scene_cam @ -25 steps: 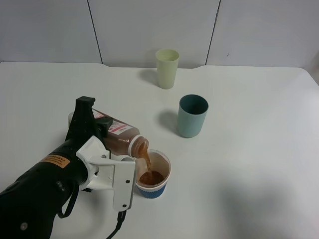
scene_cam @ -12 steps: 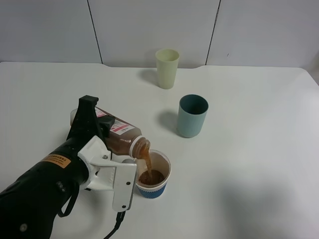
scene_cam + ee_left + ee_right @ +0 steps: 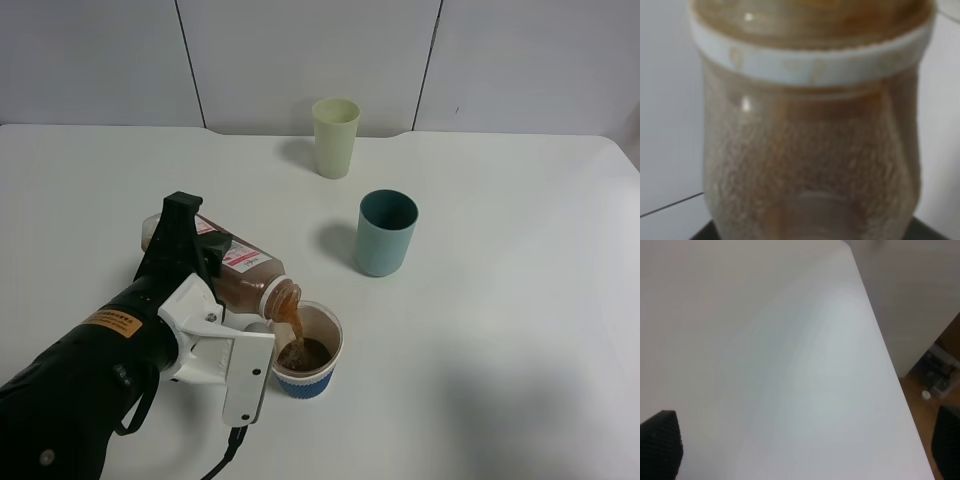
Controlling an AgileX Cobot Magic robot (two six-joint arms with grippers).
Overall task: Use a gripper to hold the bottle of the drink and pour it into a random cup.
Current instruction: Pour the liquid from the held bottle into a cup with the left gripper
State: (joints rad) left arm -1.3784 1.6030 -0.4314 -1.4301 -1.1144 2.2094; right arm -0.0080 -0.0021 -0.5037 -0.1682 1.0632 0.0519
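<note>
1. My left gripper [image 3: 188, 250] is clamped on the bottle of the drink [image 3: 240, 268], gripping its lower body above the left front of the white table [image 3: 500, 300].
2. The bottle is tipped with its open neck low over the cup [image 3: 310, 372], and a brown stream [image 3: 291, 322] falls into it.
3. In the left wrist view the bottle [image 3: 810, 150] fills the frame (blurred, brown inside).
4. My right gripper [image 3: 804, 445] hangs over bare table, fingers spread wide, holding nothing.
5. A teal cup [image 3: 386, 232] and a pale yellow-green cup [image 3: 335, 137] stand upright farther back, well apart.
</note>
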